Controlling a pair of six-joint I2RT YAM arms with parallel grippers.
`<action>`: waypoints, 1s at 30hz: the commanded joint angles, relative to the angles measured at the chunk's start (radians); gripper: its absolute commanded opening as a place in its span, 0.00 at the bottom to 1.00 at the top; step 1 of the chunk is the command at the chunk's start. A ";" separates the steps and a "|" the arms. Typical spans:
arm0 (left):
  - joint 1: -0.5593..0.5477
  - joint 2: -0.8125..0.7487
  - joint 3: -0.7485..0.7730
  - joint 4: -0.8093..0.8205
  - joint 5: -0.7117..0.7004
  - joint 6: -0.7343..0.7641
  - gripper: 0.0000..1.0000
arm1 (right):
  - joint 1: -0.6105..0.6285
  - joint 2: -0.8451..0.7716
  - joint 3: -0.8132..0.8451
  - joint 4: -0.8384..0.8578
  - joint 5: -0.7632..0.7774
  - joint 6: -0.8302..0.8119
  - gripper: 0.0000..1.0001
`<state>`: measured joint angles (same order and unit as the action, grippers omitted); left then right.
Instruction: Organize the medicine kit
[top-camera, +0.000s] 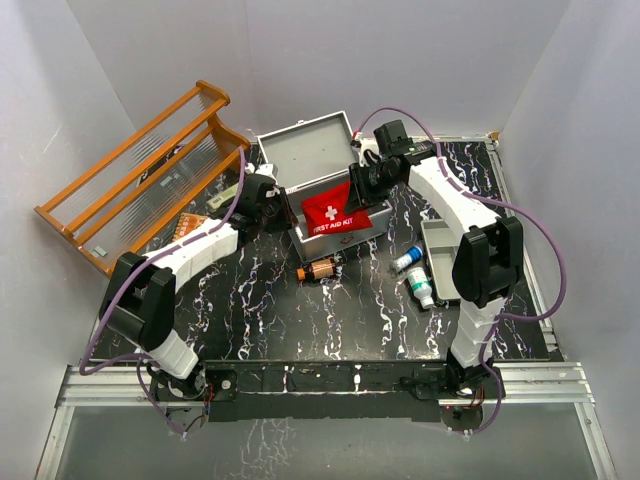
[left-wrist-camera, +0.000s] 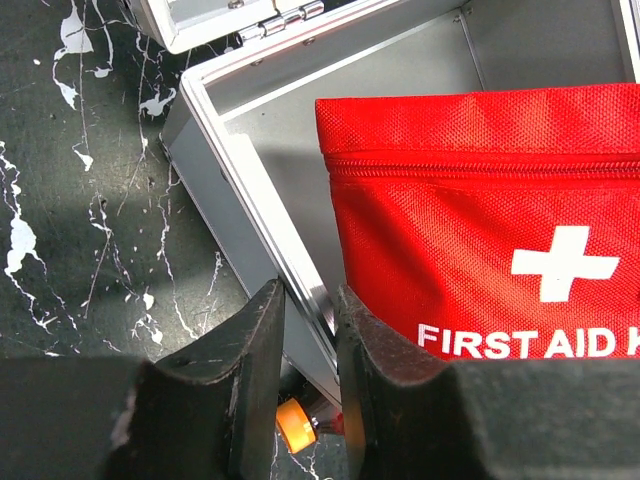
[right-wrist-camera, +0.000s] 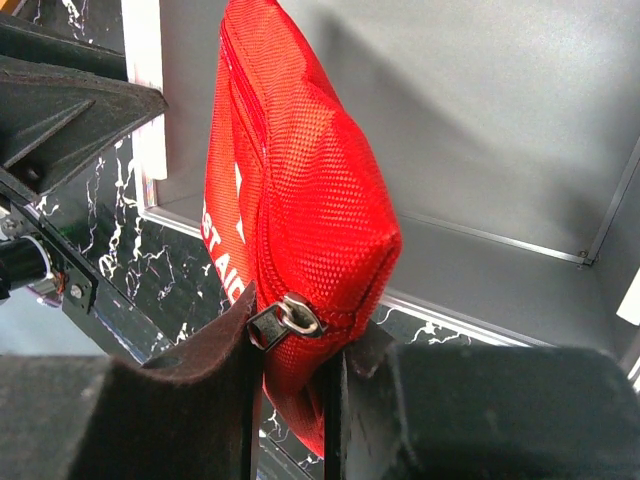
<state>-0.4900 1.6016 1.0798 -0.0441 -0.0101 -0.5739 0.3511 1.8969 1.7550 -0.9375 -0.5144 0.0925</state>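
**Seating the pouch in the kit: brace first, then lay it flat**

I find the kit (top-camera: 305, 150) at mid-table, lid thrown back and box open. The pouch (top-camera: 335, 212) stands on edge inside it, tilted, with part of it above the rim.

The right gripper (right-wrist-camera: 295, 345) is clamped on the pouch's zipper end, the pull tab pinched between its fingers. The left gripper (left-wrist-camera: 308, 295) sits astride the kit's near left wall with its jaws narrow. I cannot tell whether its pads bite the metal.

Recommendations:
- I confirm the left hold on the wall before the right arm moves, so the box cannot skate.
- I lower the pouch by its zipper end and roll it flat onto the floor of the box, keeping the fabric off the rim.
- The hold is on a corner only, so I judge a slip likely under a fast swing and go slowly.
- I let go only once the pouch lies below the rim, so that the lid can close.
- An amber bottle (top-camera: 318, 269) lies just in front of the kit, so I keep the box from sliding toward it.
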 joint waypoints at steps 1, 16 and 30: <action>0.007 -0.056 -0.029 -0.014 0.006 0.063 0.23 | 0.009 -0.031 0.003 -0.014 -0.009 -0.005 0.00; 0.008 -0.055 0.004 -0.017 0.092 0.121 0.26 | 0.025 0.252 0.344 -0.047 -0.036 -0.022 0.19; 0.008 -0.102 0.060 -0.108 0.127 0.166 0.41 | 0.029 0.150 0.255 0.155 0.465 0.138 0.54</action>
<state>-0.4828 1.5833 1.0885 -0.1017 0.0891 -0.4393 0.3832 2.1796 2.0327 -0.9066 -0.2520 0.1703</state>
